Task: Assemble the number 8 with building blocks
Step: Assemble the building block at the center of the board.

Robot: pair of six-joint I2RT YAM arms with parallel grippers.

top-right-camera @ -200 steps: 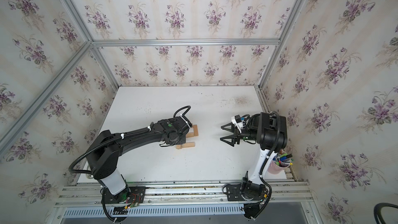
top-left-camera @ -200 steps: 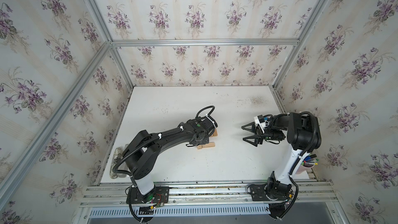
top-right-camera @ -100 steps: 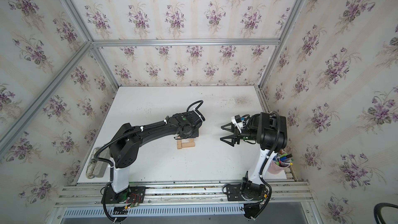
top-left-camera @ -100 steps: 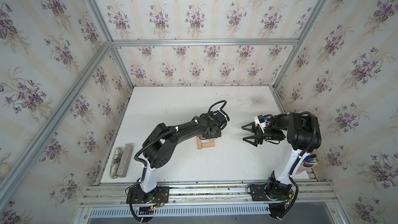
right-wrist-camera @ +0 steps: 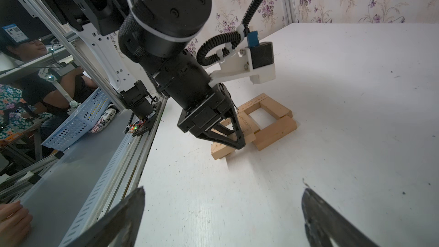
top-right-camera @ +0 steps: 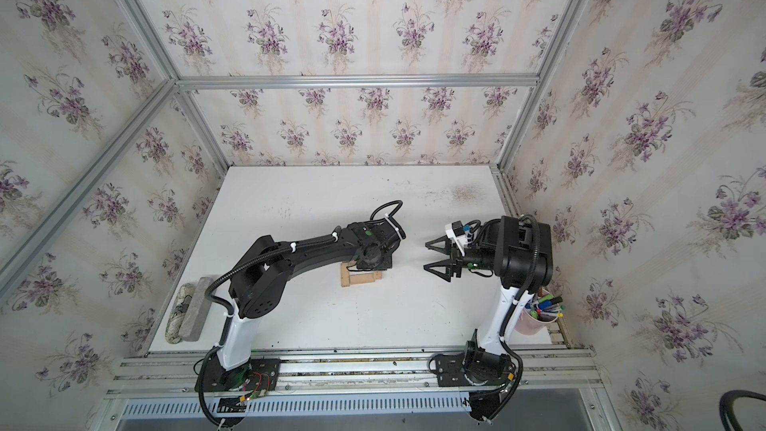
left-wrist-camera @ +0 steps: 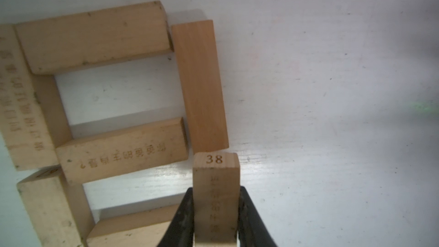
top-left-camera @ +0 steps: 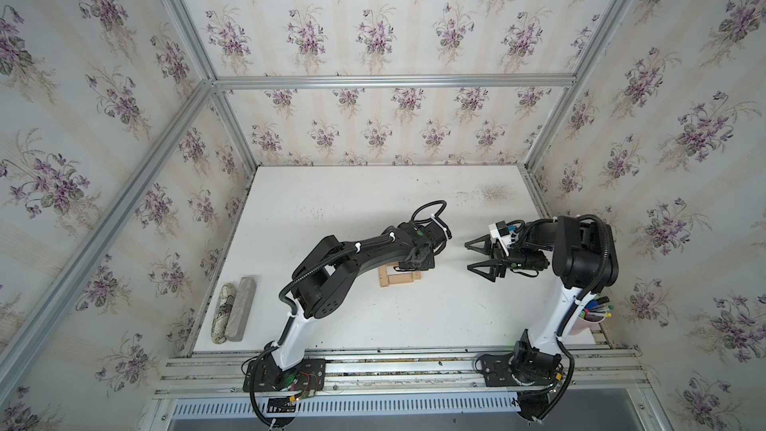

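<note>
Several tan building blocks [left-wrist-camera: 123, 150] lie flat on the white table as a blocky figure of crossbars and sides, the number 8 [top-left-camera: 400, 277] [top-right-camera: 360, 277], half hidden under the left arm in both top views. My left gripper [left-wrist-camera: 215, 188] is shut on one more block [left-wrist-camera: 215, 179] marked 38, end to end with the far side block [left-wrist-camera: 199, 84]. In the right wrist view the left gripper [right-wrist-camera: 237, 143] reaches down onto the blocks [right-wrist-camera: 273, 124]. My right gripper [top-left-camera: 476, 257] [top-right-camera: 435, 257] [right-wrist-camera: 223, 193] hovers open and empty to their right.
A grey stone-like bar [top-left-camera: 241, 308] and a mottled oblong [top-left-camera: 221, 313] lie by the table's left edge. A pink cup of pens [top-left-camera: 590, 317] stands beside the right arm's base. Outside the frame are a blue perforated basket [right-wrist-camera: 78, 119] and a person.
The left arm's elbow has swung up and rightward, uncovering the stone bar, and its gripper has shifted right over the blocks. The right arm has not moved.
</note>
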